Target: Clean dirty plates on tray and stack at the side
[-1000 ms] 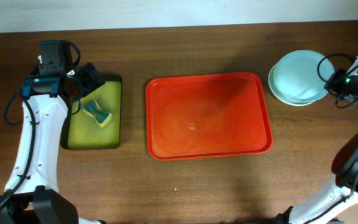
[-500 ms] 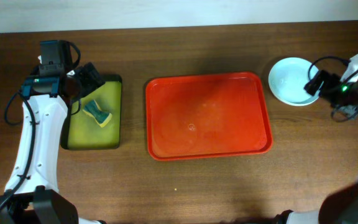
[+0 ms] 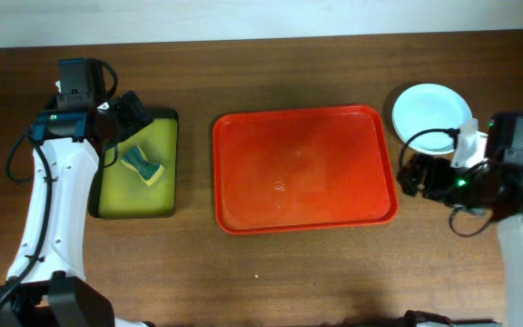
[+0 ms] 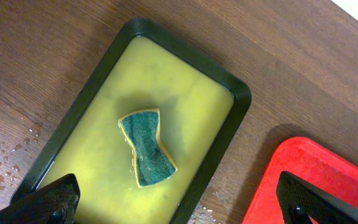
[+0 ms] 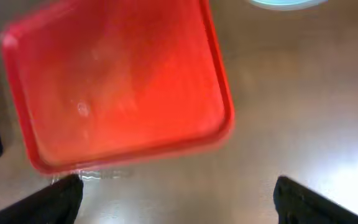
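The red tray (image 3: 307, 168) lies mid-table with no plate on it, only a faint wet mark. Pale plates (image 3: 431, 116) sit in a stack on the wood beyond the tray's far right corner; a sliver of the plates (image 5: 281, 2) shows at the top of the right wrist view. My right gripper (image 3: 413, 174) hangs open beside the tray's right edge, nothing between its fingers. In its own view the right gripper (image 5: 185, 202) is over bare wood, with the red tray (image 5: 117, 87) ahead. My left gripper (image 3: 127, 123) is open and empty over the smaller yellow-green tray.
A black-rimmed yellow-green tray (image 4: 166, 106) holds a green and yellow sponge (image 4: 146, 148), with the left gripper (image 4: 182, 205) wide above it. Water drops dot the wood left of it. The red tray's corner (image 4: 316, 162) shows at right. Cables trail from both arms.
The right gripper let a plate down onto the stack, opened, and drew back toward the front, ending beside the red tray's right edge. The left arm stayed still.
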